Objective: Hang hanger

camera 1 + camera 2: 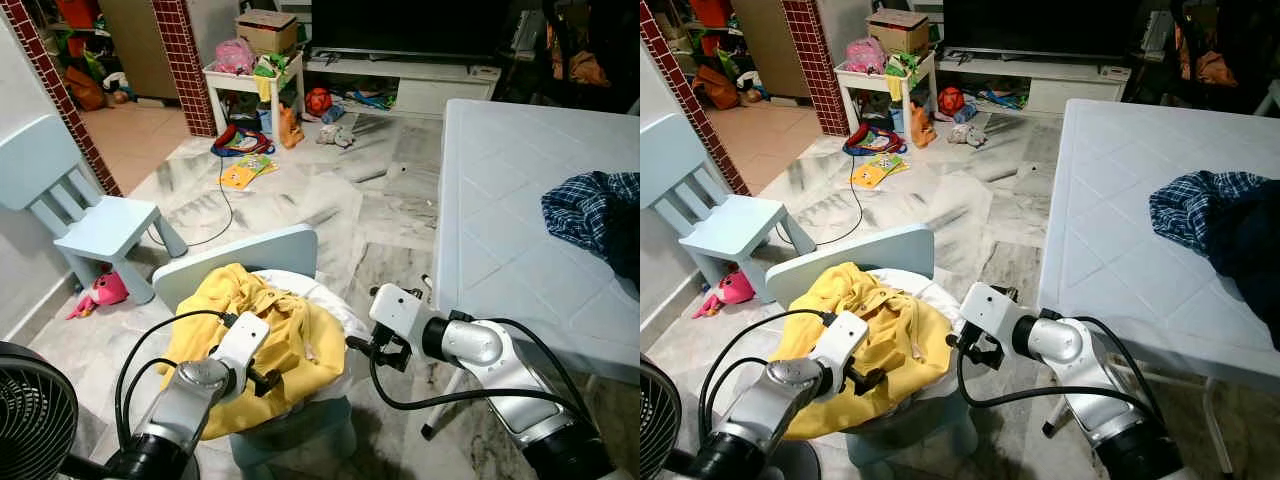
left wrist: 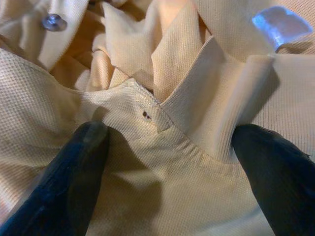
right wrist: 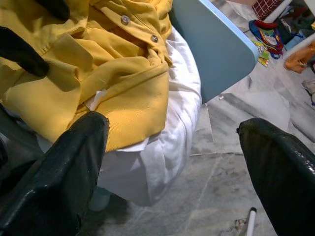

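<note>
Two grippers work over a heap of laundry on a small pale-blue chair [image 1: 262, 250] in a cluttered living room. The left gripper [image 2: 167, 147] is pressed down on a yellow shirt [image 1: 275, 345], its two black fingers [image 2: 81, 162] spread wide on either side of the collar and button placket, with nothing yet caught between them. The right gripper [image 3: 172, 162] hovers just beside the pile at the chair's edge, its fingers also wide apart and empty, looking across the yellow shirt and the white garment [image 3: 170, 123] beneath it toward the marble floor [image 1: 350, 210].

No hanger can be made out among the folds; if one lies under the cloth, the pictures do not reveal it. A checked blue shirt [image 1: 590, 210] rests on the white surface [image 1: 500, 230] to the robot's right, well apart from the chair. A second pale-blue chair [image 1: 95, 225] stands by the wall on the left, with toys and books scattered beyond, and a black fan [image 1: 30, 420] sits at the robot's left.

By the look of it, the task is at an early step: taking hold of the shirt at its neck. The next move calls for the left gripper to close on the collar fabric and lift it free of the pile, while the right one stands ready to steady the cloth or search for the hanger.
</note>
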You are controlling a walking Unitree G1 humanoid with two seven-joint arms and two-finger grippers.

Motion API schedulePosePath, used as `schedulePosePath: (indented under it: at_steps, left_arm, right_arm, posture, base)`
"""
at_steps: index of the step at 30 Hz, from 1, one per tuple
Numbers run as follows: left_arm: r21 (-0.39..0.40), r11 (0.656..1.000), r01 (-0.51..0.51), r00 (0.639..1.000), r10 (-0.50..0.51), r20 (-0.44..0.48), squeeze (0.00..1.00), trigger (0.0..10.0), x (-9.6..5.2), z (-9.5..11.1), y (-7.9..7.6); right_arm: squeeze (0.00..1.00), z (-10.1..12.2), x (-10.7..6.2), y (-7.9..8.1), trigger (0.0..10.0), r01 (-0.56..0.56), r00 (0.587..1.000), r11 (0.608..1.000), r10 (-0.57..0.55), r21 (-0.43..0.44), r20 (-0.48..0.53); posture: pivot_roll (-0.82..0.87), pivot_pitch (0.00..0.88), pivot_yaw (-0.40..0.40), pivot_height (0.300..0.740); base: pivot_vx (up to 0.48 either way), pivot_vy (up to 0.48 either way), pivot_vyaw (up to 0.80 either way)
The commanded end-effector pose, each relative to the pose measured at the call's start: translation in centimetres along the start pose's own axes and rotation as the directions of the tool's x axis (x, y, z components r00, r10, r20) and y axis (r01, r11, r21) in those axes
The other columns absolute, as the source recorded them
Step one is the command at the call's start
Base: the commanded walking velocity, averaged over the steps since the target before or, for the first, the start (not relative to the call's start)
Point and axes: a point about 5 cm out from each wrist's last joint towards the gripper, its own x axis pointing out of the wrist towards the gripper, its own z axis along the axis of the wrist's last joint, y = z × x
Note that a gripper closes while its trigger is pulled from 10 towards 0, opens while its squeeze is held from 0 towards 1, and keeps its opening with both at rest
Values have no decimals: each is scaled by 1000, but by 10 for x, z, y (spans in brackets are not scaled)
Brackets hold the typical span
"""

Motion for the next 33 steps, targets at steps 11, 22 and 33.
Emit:
schedulePosePath:
  at_steps: [11, 22, 33]
  left_arm:
    - [46, 999, 12, 1000, -11, -11, 0, 0, 6, -1, 4]
    - [82, 997, 7, 1000, -9, 22, 0, 0, 9, 1, 5]
    - [79, 997, 6, 999, -9, 41, 0, 0, 10, 2, 4]
  right_arm:
    - [0, 2, -3, -5, 10000, 31, 1000, 1000, -31, 6, 6]
    - [0, 2, -4, -7, 10000, 43, 999, 999, -43, 1, 4]
    - [0, 2, -4, -9, 10000, 43, 999, 999, -43, -5, 4]
  posture:
    - [-94, 10, 53, 740]
    - [-97, 10, 52, 740]
    - [-94, 7, 43, 740]
  base:
    - [0, 0, 0]
    - [0, 0, 0]
    - [0, 0, 0]
